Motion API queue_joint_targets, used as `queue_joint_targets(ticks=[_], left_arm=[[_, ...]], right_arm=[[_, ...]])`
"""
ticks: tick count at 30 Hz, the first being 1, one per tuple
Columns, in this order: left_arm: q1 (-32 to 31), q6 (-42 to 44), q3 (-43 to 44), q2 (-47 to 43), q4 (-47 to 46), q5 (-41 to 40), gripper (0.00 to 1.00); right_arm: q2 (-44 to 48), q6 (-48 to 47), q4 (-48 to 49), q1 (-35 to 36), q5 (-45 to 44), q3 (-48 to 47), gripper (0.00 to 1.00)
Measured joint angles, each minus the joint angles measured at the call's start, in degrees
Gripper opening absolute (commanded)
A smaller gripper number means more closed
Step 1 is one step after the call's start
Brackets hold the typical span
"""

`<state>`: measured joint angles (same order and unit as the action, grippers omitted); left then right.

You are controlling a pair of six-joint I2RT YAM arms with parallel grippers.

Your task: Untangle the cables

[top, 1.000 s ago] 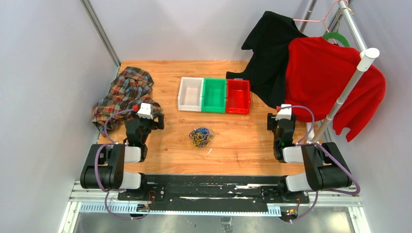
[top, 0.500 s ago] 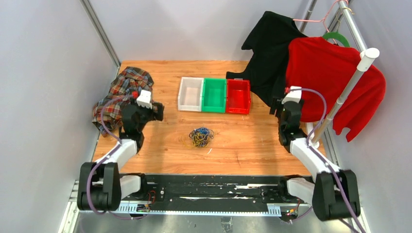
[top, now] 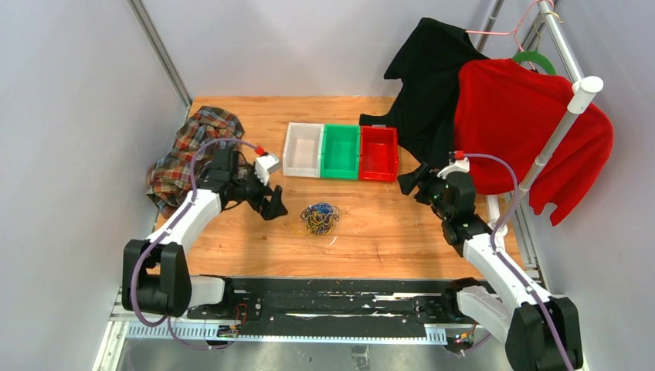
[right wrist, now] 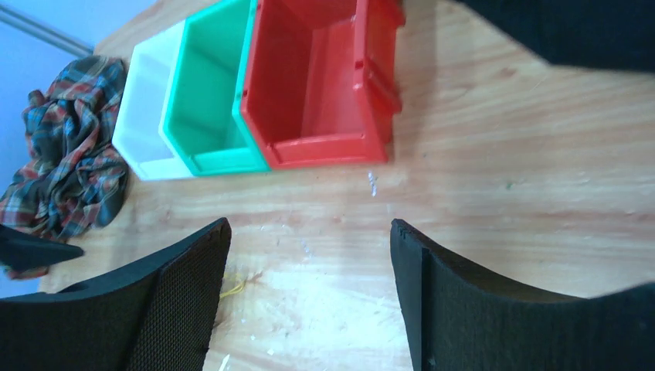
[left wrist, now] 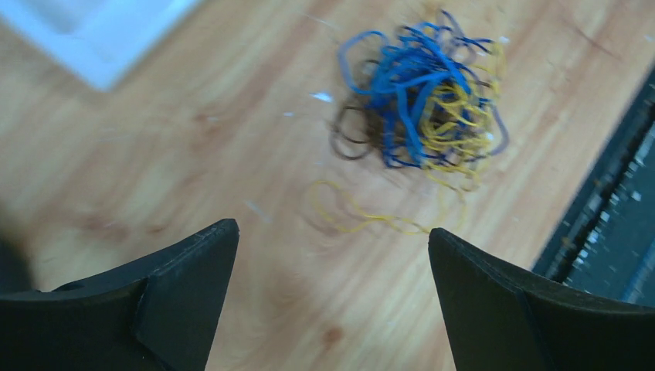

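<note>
Lying on the wooden table (top: 386, 232), the curly tangle of blue, yellow and dark cables (top: 319, 218) sits just beside the left gripper (top: 274, 207), spread wide and empty; the right gripper (top: 408, 182), less wide and also empty, hovers farther off, near the red plastic bin (top: 378, 152).

Surface (top: 386, 224): smooth wood-grain, faint sheen. Bins (right wrist: 328, 148): glossy moulded plastic. Plaid cloth (right wrist: 69, 154): soft, woven. Cables (left wrist: 425, 100): thin, apparently plastic-coated. Right tool (right wrist: 309, 232) pads (right wrist: 181, 301): matt black, finely textured.
</note>
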<state>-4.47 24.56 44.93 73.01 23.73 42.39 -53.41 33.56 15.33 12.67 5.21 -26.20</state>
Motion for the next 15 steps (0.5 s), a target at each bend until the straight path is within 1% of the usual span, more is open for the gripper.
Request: queue_joint_targets(ticks=[4,8,12,15], left_arm=[[-5.4,1.0,0.1,0.9,3.8,0.9,0.98],[-7.4,1.1,0.8,3.4,4.3,1.4,1.0],[-8.4,0.7,1.7,7.5,3.7,1.3,0.95],[-9.3,-0.1,1.8,9.6,2.3,1.3,0.88]], right_arm=[[-1.9,1.4,-3.9,1.5,3.3,-1.8,0.75],[-1.3,2.9,-4.6,3.4,4.6,-2.4,0.78],[2.6,4.4,-4.4,3.4,4.4,-2.2,0.78],[1.8,3.0,-3.8,4.2,6.3,-2.8,0.78]])
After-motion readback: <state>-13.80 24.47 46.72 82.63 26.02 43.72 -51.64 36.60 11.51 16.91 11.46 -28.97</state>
